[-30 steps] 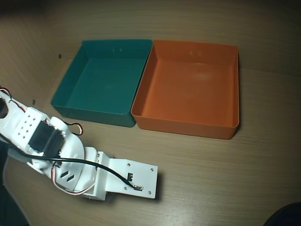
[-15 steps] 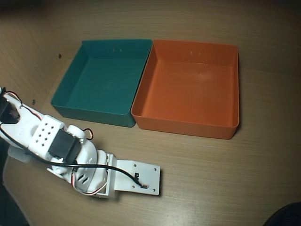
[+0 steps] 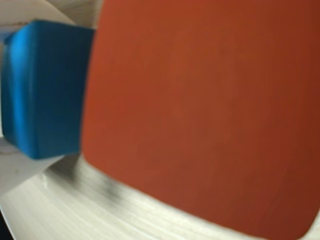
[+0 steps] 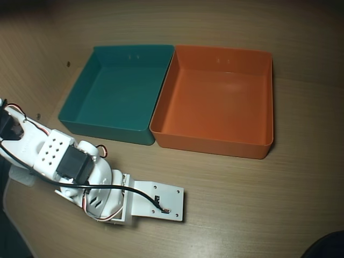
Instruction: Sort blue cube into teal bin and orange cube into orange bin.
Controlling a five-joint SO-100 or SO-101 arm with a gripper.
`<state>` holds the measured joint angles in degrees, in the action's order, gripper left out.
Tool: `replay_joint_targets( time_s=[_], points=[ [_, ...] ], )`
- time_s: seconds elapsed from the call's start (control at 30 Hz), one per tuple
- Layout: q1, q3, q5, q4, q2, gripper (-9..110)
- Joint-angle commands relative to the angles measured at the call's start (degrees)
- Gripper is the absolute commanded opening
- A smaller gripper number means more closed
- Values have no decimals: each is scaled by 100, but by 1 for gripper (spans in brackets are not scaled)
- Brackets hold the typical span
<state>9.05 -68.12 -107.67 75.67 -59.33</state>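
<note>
We record the teal bin (image 4: 110, 99) and the orange bin (image 4: 215, 102) side by side, walls touching, toward the far edge of the counter (image 4: 258, 204); both floors are bare. The arm (image 4: 80, 177) lies low near the counter's front left corner, covering whatever is beneath it in the overhead view. In the wrist view the blue cube (image 3: 42, 87) sits just beside the orange cube (image 3: 200, 110), both very close and blurred. The gripper is clenched.
</note>
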Motion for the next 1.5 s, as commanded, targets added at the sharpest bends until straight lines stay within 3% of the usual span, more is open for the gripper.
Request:
replay_joint_targets(
  time_s=[0.0,0.5,1.23,1.47],
  points=[
    [62,352,26,-18,-290,-5],
    [-53,334,26,-18,-3217,-6],
    [-3876,176,817,79,-3937,-6],
    [-4781,-949,870,26,-3946,-6]
  ],
)
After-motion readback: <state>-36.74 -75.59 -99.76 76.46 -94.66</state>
